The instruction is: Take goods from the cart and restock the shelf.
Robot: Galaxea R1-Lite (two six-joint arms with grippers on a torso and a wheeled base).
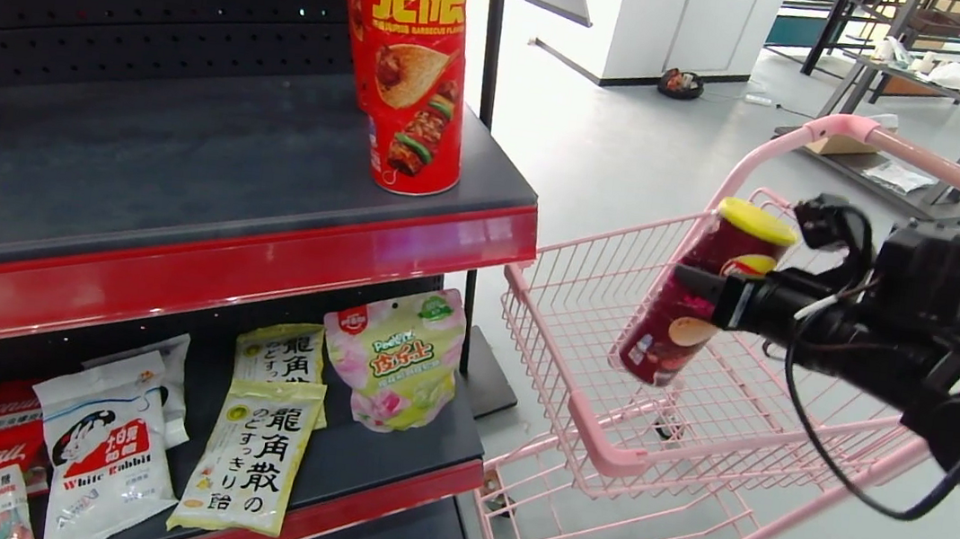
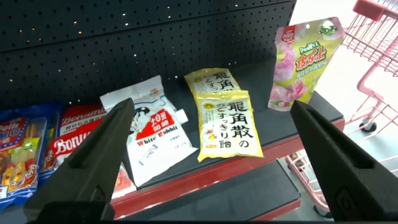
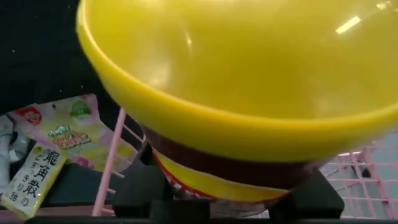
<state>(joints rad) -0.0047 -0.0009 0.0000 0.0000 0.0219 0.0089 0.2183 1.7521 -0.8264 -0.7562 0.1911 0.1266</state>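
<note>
My right pincer (image 1: 700,289) is clamped across the middle of a dark red crisp can (image 1: 669,338), held in the air over the basket of the pink cart (image 1: 596,436). The can's long axis is tilted: its yellow lid (image 1: 757,221) points up and away from the shelf, and its base points down towards the cart's shelf-side wall. From my right wrist the lid looms close, with the two dark fingers pressed against the can body below it.

The cart's wire wall and rim stand between the can and the shelf. On the upper shelf (image 1: 186,155) a tall red crisp tube (image 1: 416,72) stands upright at the right-hand end, near the red front edge (image 1: 264,263). On the lower shelf (image 1: 386,462) a pink and green pouch (image 1: 393,359) leans upright nearest the cart. Beside it lie two overlapping yellow packets (image 1: 256,452), then a white packet (image 1: 111,453), then red and blue packets at the far left.

My left pincer (image 2: 211,104) hangs before the lower shelf, its black fingers (image 2: 93,162) spread wide with nothing between them
</note>
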